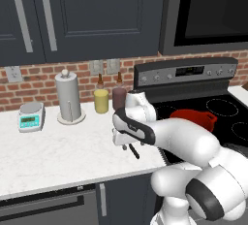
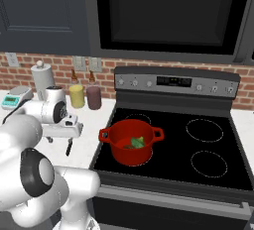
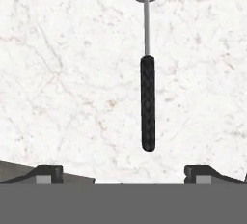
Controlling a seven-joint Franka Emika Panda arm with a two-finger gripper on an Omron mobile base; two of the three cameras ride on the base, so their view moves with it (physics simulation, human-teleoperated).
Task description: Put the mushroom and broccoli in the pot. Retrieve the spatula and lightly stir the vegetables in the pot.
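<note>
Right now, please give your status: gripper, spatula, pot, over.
Gripper open, above spatula on white counter, not touching. Broccoli in red pot on stove. Nothing between fingers and handle.

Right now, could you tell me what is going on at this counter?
The arm's gripper hangs open over the spatula, which lies flat on the white counter left of the stove, not yet grasped. The red pot sits on a front burner with the broccoli already inside; something darker beside it may be the mushroom. Stirring hasn't started.
</note>
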